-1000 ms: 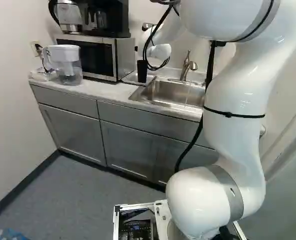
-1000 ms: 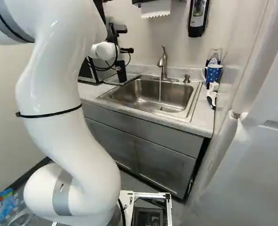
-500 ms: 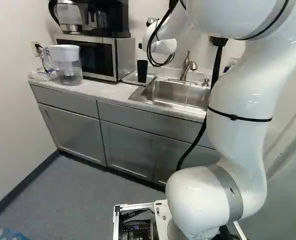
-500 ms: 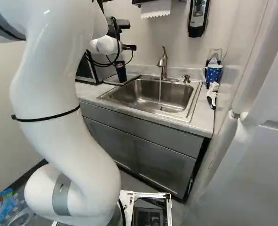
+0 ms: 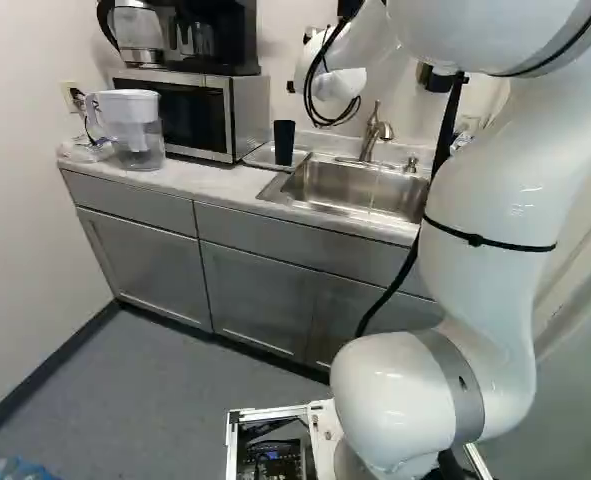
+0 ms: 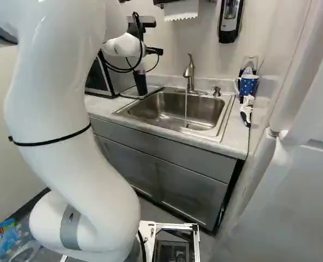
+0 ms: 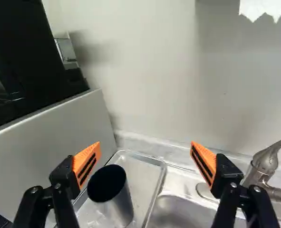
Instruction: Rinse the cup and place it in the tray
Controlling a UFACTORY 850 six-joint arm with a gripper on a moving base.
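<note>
Cup in the tray has an inside too dark to make out. The gripper, mostly hidden in both base views, stands wide.

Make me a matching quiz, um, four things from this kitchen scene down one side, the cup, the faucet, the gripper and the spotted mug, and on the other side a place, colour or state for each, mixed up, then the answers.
Things:
1. cup
2. faucet
3. gripper
4. spotted mug

Places, colours, states:
A. open
B. blue
C. standing upright in the tray
D. running, with a thin stream of water falling from it

Right pairs: 1-C, 2-D, 3-A, 4-B
</note>
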